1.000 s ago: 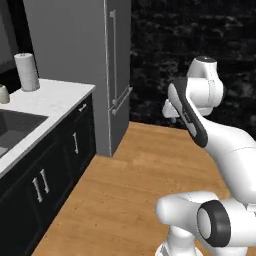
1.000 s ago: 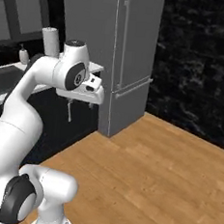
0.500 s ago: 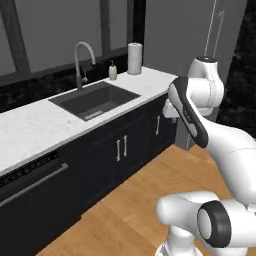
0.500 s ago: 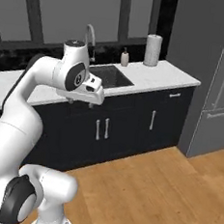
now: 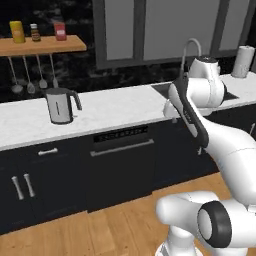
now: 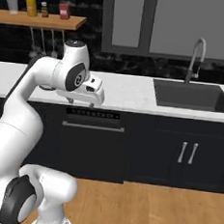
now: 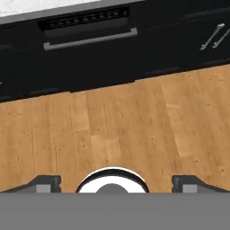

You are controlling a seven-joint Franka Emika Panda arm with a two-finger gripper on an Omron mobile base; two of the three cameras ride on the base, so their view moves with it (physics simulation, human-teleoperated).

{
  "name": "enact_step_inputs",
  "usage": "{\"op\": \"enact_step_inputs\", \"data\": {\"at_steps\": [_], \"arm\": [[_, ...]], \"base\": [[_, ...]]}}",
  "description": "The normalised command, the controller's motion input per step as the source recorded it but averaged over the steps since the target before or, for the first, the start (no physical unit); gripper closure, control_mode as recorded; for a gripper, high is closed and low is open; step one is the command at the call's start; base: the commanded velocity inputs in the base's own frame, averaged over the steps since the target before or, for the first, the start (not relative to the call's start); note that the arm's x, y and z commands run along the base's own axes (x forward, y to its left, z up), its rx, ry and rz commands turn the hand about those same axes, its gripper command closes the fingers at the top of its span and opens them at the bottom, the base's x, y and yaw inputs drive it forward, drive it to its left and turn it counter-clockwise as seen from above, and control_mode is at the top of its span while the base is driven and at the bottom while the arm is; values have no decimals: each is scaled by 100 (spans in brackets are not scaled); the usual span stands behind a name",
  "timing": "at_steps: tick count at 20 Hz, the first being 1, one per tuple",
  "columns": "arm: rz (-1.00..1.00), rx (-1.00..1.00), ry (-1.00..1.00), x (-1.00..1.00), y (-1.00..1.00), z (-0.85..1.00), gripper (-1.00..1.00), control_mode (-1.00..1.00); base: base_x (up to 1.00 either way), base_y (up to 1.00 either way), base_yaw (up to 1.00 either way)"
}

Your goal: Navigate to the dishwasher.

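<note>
- Nearest of all, the gripper (image 7: 114, 182) hangs in the air over the wooden floor (image 7: 117, 130), and in the hand view its two dark fingertips (image 7: 44, 182) sit far apart at the bottom corners, so the jaws are spread wide with nothing between them.
- From the right base view the gripper (image 6: 81, 101) is up at counter height, in front of the counter's front edge and apart from it, held out from the white arm (image 6: 25, 105).
- Straight ahead across the floor is the dishwasher (image 5: 120, 167): a flat black front under the counter, a long silver bar handle (image 5: 121, 148) running across it, a dark control strip with tiny light markings above that.
- In the right base view the dishwasher (image 6: 92, 146) sits directly below the gripper; the hand view has the dishwasher (image 7: 87, 49) at the top, left of centre.
- Black cabinet doors (image 6: 187, 155) with two short vertical handles stand beside it on the sink side.
- Up on the white counter (image 5: 115, 107), a steel kettle (image 5: 61, 106) stands about midway between front and back, left of the dishwasher's bay.
- The sink (image 6: 190, 95) is sunk into the counter to the right, its curved faucet (image 6: 197, 56) rising at the back edge.
- A paper towel roll (image 5: 243, 61) stands at the counter's far right end.
- Farthest back, a wooden shelf (image 5: 42, 45) on the dark wall carries small jars, with utensils (image 5: 30, 75) hanging beneath it.
</note>
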Motion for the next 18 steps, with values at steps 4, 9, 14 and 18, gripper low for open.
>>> {"op": "enact_step_inputs", "data": {"at_steps": [4, 9, 14, 18], "arm": [[0, 0, 0, 0, 0, 0, -100, 100], [0, 0, 0, 0, 0, 0, -100, 100], [0, 0, 0, 0, 0, 0, -100, 100], [0, 0, 0, 0, 0, 0, -100, 100]], "base": [[-26, 49, 70], [3, -12, 9], [1, -96, 1], [0, -13, 0]]}}
